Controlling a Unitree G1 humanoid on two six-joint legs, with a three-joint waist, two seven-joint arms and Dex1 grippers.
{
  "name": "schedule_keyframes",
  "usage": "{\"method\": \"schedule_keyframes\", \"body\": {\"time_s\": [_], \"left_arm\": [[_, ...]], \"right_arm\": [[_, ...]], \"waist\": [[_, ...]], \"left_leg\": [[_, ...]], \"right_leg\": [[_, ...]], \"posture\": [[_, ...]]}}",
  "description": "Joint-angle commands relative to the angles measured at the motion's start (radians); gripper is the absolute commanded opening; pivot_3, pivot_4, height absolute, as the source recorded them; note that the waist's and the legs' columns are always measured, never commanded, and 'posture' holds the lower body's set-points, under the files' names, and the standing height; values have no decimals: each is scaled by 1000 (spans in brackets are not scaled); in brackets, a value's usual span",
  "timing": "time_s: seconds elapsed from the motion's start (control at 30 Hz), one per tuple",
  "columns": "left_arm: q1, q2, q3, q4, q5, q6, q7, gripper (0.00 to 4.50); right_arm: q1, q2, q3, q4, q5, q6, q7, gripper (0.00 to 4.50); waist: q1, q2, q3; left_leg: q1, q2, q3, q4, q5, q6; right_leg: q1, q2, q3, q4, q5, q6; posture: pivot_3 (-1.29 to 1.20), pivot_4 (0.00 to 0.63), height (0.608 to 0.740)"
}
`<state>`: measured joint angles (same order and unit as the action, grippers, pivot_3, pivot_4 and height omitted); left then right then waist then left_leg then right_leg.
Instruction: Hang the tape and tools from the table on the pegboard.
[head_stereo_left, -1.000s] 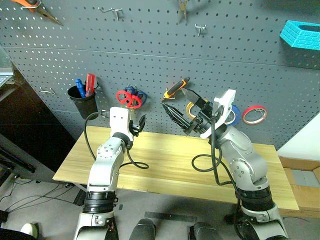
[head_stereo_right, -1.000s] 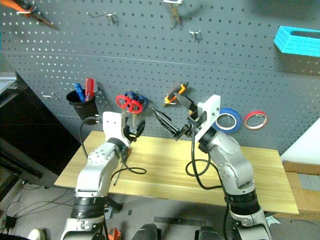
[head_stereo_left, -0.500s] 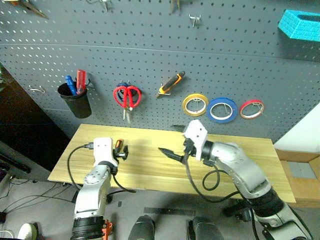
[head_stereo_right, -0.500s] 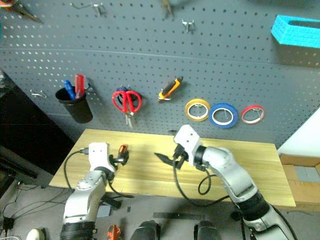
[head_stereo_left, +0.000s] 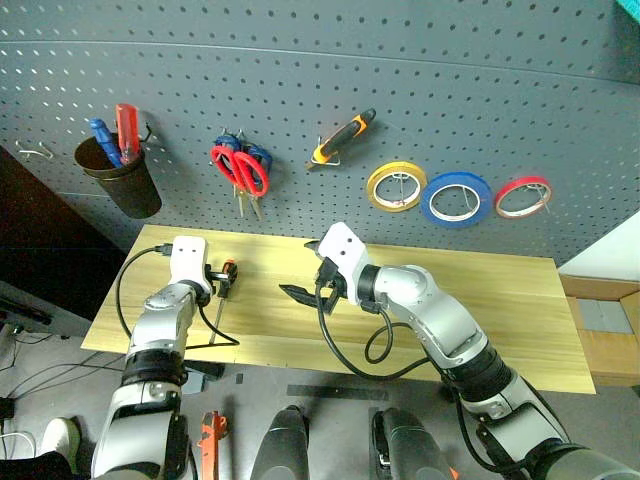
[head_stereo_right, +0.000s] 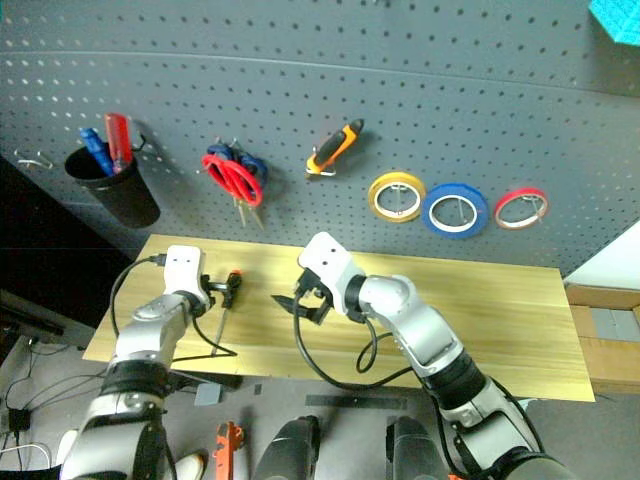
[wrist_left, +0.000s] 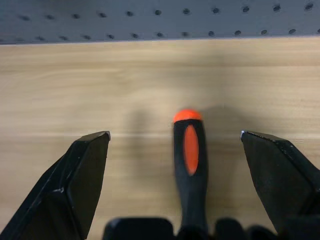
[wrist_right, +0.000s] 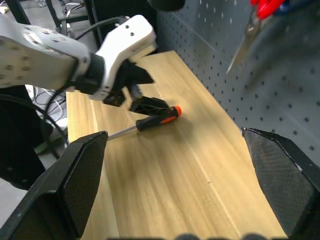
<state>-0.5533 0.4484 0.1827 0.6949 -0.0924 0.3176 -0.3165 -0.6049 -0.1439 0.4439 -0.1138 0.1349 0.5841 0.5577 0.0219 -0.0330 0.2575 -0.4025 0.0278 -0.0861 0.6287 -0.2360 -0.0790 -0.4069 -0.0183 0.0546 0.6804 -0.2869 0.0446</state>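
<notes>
Both arms reach forward, fingers (wrist_left: 85, 175) spread wide apart.

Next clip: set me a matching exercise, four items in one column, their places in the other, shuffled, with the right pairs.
Things:
1. red-handled scissors
2. thin blue ring of tape
3. black-and-orange-handled screwdriver
4. black cup holding pens

Places:
A. lying on the light wooden table, between the open left gripper's fingers
B. on the dark grey pegboard, between the yellow ring and the red ring
C. at the pegboard's far left
D. hanging on the pegboard, blades down, left of the orange-and-black tool

Pairs: 1-D, 2-B, 3-A, 4-C
</notes>
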Motion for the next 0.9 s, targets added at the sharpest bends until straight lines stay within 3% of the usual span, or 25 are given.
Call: {"method": "schedule_keyframes", "body": {"time_s": [0.03, 0.07, 0.17, 0.47, 0.67, 0.9], "left_arm": [[-37, 17, -5, 105, -2, -25, -56, 4485], [-42, 18, -8, 121, -2, -25, -65, 4485], [-39, 23, -10, 131, 4, -17, -67, 3906], [-35, 39, 8, 89, -10, 9, -26, 842], [51, 21, 25, -85, -38, 75, -15, 847], [339, 18, 26, -669, -13, 186, 39, 847]], "right_arm": [[-12, 5, -25, -25, -10, 3, -9, 4500], [-12, 4, -26, -26, -10, 5, -9, 4500], [-10, 2, -29, -28, -14, 7, -11, 4500], [-16, 6, -49, 4, -36, -19, -14, 4500], [-22, -1, -65, 14, -30, -43, 0, 4500], [55, -33, -173, -107, 101, -40, 80, 4500]], "waist": [[-2, 0, 6], [-4, 0, 9], [-13, 0, 19], [-21, -1, 20], [-20, -1, 19], [-2, -5, 13]], "left_leg": [[0, 0, 0, 0, 0, 0], [0, 0, 0, -1, 0, 0], [-1, 0, -1, -1, 0, 0], [-1, 1, -3, 0, 0, 0], [-1, 1, -4, 0, 0, -1], [-3, 1, -5, -1, 2, -9]], "right_leg": [[0, 0, -1, 0, 0, 0], [0, 0, -1, -1, 0, 0], [0, -1, -3, 0, 0, 0], [0, -2, -9, 0, 0, 0], [0, -3, -10, 0, 0, 0], [-1, -4, -12, -1, 0, -1]], "posture": [[125, 316, 740], [125, 316, 740], [117, 312, 740], [140, 272, 740], [164, 238, 740], [227, 145, 740]]}}
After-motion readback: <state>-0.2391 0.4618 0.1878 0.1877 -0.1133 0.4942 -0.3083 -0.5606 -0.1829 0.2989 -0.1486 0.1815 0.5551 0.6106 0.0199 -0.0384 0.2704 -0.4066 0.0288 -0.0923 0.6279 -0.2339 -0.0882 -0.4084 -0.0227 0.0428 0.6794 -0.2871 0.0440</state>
